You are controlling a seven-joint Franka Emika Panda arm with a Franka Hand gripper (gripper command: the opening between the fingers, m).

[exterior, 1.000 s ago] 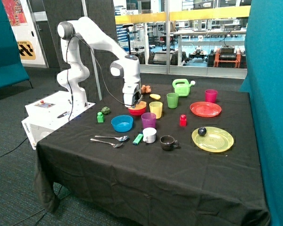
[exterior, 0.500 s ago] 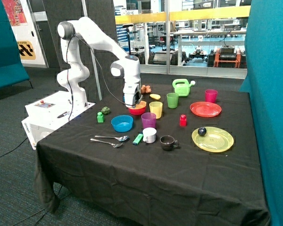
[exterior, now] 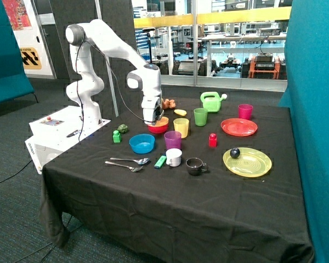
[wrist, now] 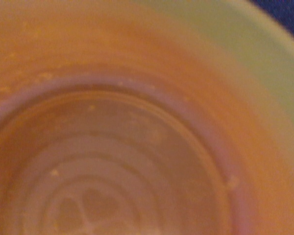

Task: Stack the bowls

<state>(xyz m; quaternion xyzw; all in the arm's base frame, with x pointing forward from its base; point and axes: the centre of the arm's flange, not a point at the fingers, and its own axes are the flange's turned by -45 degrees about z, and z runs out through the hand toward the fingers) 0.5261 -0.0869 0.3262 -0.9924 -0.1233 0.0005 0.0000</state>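
Note:
The yellow bowl [exterior: 161, 121] sits inside the pink-red bowl [exterior: 158, 130] at the back of the black table, behind the purple cup. My gripper [exterior: 153, 121] is down at this pair, at the rim on the side nearer the robot base. In the wrist view the yellow bowl's inside [wrist: 137, 147] fills the picture from very close. The blue bowl [exterior: 142, 143] stands alone on the cloth in front of the pair, apart from my gripper.
A purple cup [exterior: 172, 139] and a yellow cup [exterior: 181, 127] stand close beside the bowl pair. Two spoons [exterior: 129, 161], a white cup [exterior: 174, 157] and a black cup [exterior: 195, 165] lie nearer the front. A red plate [exterior: 239, 127] and a yellow plate [exterior: 247, 162] are far off.
My arm and gripper have shifted slightly toward the robot base, and the bowl pair sits a touch that way too. The blue bowl has not moved.

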